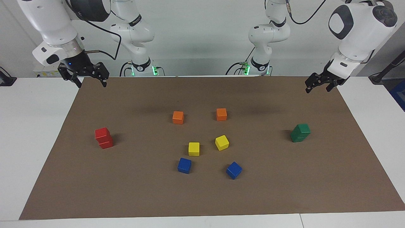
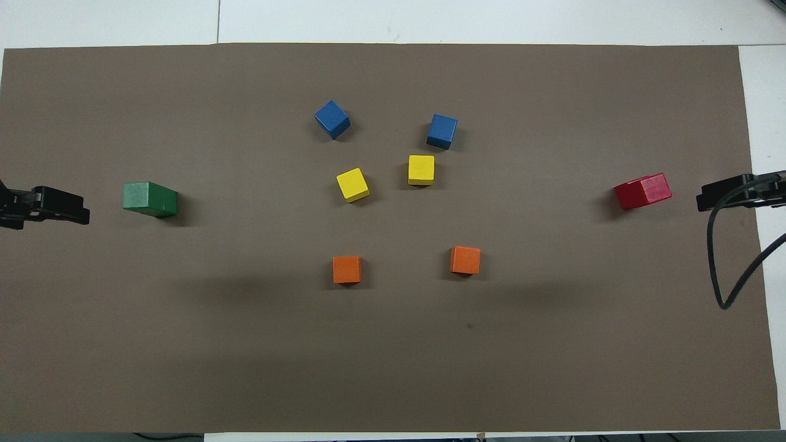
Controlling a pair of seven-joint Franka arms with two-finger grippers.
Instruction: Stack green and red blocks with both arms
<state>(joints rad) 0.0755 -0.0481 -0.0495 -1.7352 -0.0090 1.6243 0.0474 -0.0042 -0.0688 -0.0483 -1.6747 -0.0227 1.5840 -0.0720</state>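
Your left gripper and right gripper: both spread wide, empty, raised clear of the green stack and red stack.

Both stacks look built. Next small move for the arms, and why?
Probably just park both arms. The two glossy red cubes sit stacked, as do the two dark green cubes. The left gripper and right gripper hang open, empty, over the brown mat's short ends.

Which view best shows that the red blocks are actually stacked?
The facing view: the red stack shows one cube on another, slightly twisted. The overhead view shows only its top and one side.
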